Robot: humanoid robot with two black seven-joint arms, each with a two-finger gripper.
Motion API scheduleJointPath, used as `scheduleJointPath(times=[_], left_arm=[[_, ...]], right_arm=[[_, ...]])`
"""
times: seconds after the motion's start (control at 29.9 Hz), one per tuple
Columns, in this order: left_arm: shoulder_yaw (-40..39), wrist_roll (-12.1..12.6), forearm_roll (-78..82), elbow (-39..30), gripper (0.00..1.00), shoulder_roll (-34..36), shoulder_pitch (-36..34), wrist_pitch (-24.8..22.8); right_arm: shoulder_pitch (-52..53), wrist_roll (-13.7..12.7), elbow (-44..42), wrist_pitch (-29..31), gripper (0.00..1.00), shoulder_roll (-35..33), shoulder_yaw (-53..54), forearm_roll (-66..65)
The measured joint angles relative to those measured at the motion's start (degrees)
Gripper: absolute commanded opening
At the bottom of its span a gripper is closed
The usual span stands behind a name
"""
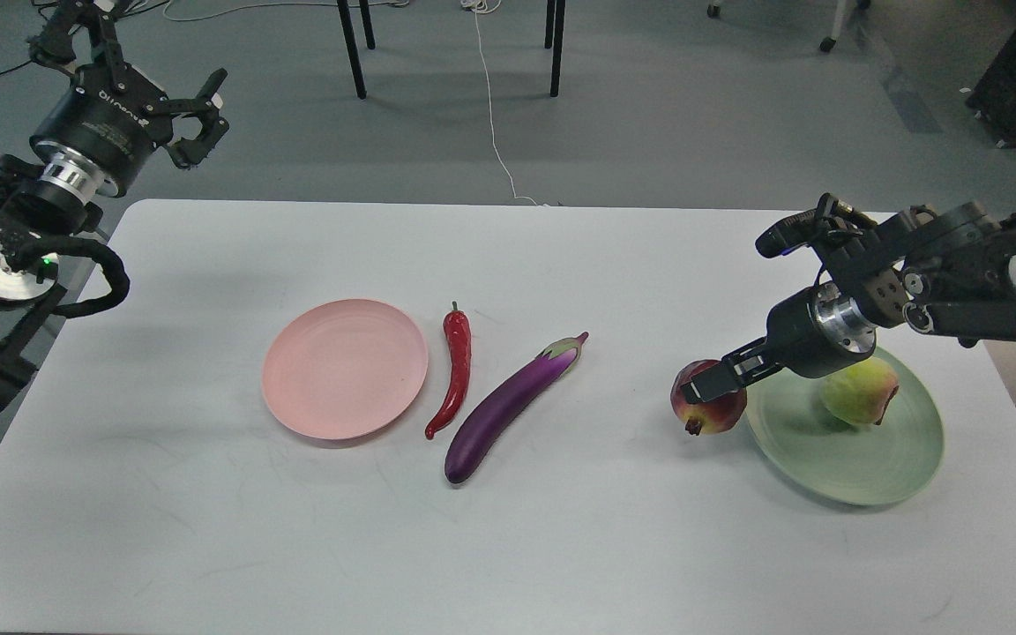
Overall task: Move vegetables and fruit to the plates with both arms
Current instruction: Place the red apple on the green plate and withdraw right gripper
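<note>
Right tool (709, 384) grips the round, smooth, slip-prone pomegranate (707, 407) across its middle, beside the green plate (852, 467) near the desk's right edge. Left tool (195, 115) hangs open, empty.

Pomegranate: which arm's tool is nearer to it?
Right. The right tool sits at the pomegranate, over its top. The left tool is raised beyond the table's far-left corner.

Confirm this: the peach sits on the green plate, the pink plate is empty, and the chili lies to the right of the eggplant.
One error: in the head view the chili lies to the left of the eggplant, between it and the pink plate. The peach does sit on the green plate, and the pink plate is empty.
</note>
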Motion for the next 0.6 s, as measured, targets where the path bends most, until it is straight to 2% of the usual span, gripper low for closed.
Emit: scheduleJointPath(times=[0.2, 0.37, 0.6], left_arm=[[-0.01, 0.02, 0.0, -0.06, 0.98, -0.15, -0.1, 0.0], [-0.01, 0.02, 0.0, -0.09, 0.98, -0.15, -0.11, 0.0], [-0.01, 0.36, 0.07, -0.1, 0.98, -0.52, -0.22, -0.22]], right_arm=[[-0.06, -0.15, -0.51, 0.08, 0.67, -4.71, -2.66, -5.42], [-2.2, -0.21, -0.65, -0.64, 0.87, -7.86, -3.38, -6.51], [-3.35, -0.63, -1.23, -3.35, 0.93, -8.19, -2.96, -5.88]])
